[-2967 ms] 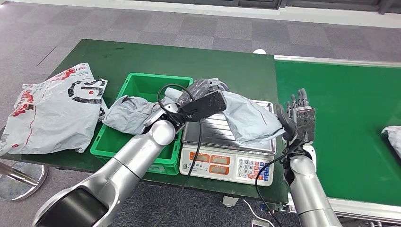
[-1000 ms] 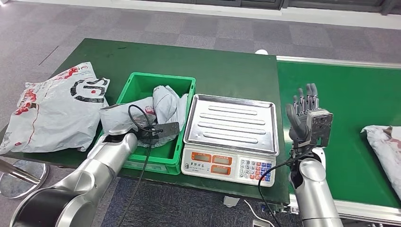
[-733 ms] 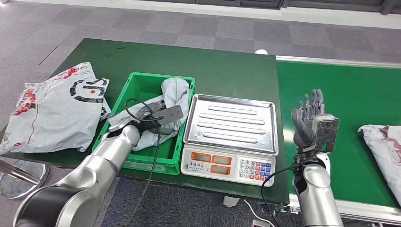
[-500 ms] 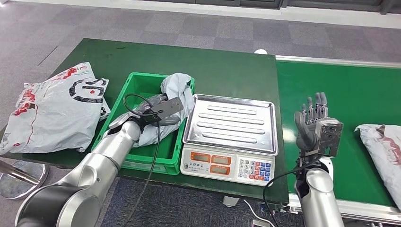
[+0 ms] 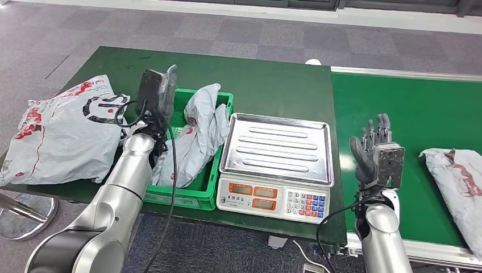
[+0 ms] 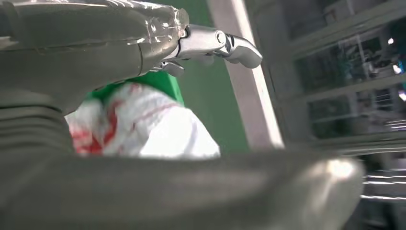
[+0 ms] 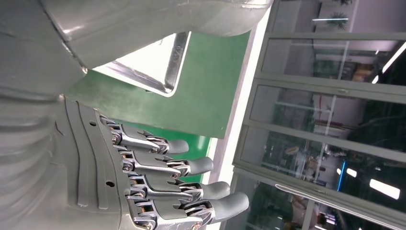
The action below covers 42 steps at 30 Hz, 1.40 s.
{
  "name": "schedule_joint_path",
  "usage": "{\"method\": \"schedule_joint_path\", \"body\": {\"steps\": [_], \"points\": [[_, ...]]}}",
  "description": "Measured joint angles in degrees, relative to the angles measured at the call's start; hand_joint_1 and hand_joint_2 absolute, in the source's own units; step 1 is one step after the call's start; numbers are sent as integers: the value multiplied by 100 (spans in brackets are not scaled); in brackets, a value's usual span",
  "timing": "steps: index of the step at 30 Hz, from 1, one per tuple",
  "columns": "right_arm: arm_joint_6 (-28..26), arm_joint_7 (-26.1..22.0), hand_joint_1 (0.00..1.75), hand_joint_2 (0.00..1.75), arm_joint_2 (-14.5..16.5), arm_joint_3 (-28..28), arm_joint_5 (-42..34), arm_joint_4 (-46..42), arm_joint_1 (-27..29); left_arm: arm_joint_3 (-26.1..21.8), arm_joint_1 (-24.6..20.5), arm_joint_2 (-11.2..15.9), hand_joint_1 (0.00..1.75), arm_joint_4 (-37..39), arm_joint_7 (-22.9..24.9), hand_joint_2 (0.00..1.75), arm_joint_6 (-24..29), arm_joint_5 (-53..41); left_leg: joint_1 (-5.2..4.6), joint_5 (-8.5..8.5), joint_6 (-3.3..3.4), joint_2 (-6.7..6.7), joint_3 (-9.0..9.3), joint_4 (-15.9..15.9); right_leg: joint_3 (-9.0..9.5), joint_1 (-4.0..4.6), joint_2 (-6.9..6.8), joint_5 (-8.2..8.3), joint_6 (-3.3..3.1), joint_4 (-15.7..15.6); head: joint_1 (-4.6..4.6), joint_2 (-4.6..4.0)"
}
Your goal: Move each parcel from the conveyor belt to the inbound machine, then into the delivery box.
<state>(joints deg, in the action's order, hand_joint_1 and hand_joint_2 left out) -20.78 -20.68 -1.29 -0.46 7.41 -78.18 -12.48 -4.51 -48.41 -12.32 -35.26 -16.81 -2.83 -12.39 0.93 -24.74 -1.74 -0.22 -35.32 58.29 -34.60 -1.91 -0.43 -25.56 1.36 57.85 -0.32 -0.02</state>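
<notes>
A crumpled grey parcel [image 5: 198,135] lies in the green delivery box [image 5: 181,197], slumped against its right wall. My left hand [image 5: 156,91] is raised above the box's left rim, apart from the parcel. In the left wrist view its fingers [image 6: 221,42] are stretched out with nothing in them. The scale [image 5: 277,149] beside the box has a bare steel tray. My right hand [image 5: 375,152] stands upright at the near edge of the conveyor belt [image 5: 420,114], its fingers [image 7: 182,191] spread and empty. Another grey parcel [image 5: 456,181] with red marks lies on the belt to its right.
A large white bag [image 5: 62,132] with red and black print lies on the table left of the box. The scale's keypad [image 5: 306,203] faces me at the table's front edge. Black cables hang from both wrists.
My left hand carried the grey parcel from the scale into the box, let it go and rose to the left. The parcel on the belt has travelled left toward my right hand.
</notes>
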Motion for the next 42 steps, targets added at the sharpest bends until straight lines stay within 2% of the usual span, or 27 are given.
{"method": "schedule_joint_path", "body": {"steps": [2, 4, 10, 14, 18, 25, 32, 35, 42], "points": [[-21, 0, 0, 175, -19, 60, 20, 144, -114, 3, 105, 7, 0, -60, -16, 175, -355, 790, 0, 0, 0, 0, 0, 0, 0, 0, 0, 0, 0, 0, 0, 0], [-35, 0, 0, 175, -30, 127, 57, 317, -230, 17, 193, 15, 0, -80, -6, 175, -552, 1298, 0, 1, 0, 1, 0, 0, 0, 0, 0, 0, 0, 0, 0, 0], [-99, 44, 0, 175, -31, 264, 195, 680, -438, 32, 268, 43, 0, -12, 110, 175, -763, 2068, 0, 1, 0, 0, -1, 1, 0, 0, -3, 0, 0, 0, -1, 0], [-133, 61, 0, 175, -31, 269, 242, 847, -489, 126, 275, 26, 0, 56, 63, 175, -589, 2107, 0, 0, 0, 0, -1, 1, -2, 0, -3, 0, 0, 0, 1, 0], [-348, 105, 0, 175, -34, 269, 454, 964, -530, 416, 315, -83, 0, 131, -58, 175, -428, 1934, -1, -1, 0, -1, -3, 2, -4, -1, -4, 0, 0, 0, -1, 0], [-1221, 308, 0, 175, -82, 268, 1409, 1202, -536, 945, 359, -365, 0, 312, -283, 175, -136, 1755, -2, -3, 1, 0, -4, 3, -6, -2, -1, 0, 0, -1, 0, 0], [-1809, 532, 0, 175, -231, 198, 2361, 1585, -643, 1366, 360, -458, 0, 435, -591, 175, 355, 1331, -1, -3, 1, 1, -3, 3, -8, -1, 1, 0, 0, 0, 1, 0], [-1892, 585, 0, 175, -284, 42, 2959, 1783, -726, 1528, 359, -474, 0, 456, -704, 175, 591, 1131, -1, -3, 1, 1, -3, 3, -7, -1, 0, 0, 0, -1, 1, 0], [-1915, 638, 0, 175, -293, -781, 4202, 2090, -760, 1849, 351, -496, 0, 462, -838, 175, 870, 921, -2, -5, 1, 3, -5, 3, -8, -2, 3, 0, 0, -1, 1, 2]]}}
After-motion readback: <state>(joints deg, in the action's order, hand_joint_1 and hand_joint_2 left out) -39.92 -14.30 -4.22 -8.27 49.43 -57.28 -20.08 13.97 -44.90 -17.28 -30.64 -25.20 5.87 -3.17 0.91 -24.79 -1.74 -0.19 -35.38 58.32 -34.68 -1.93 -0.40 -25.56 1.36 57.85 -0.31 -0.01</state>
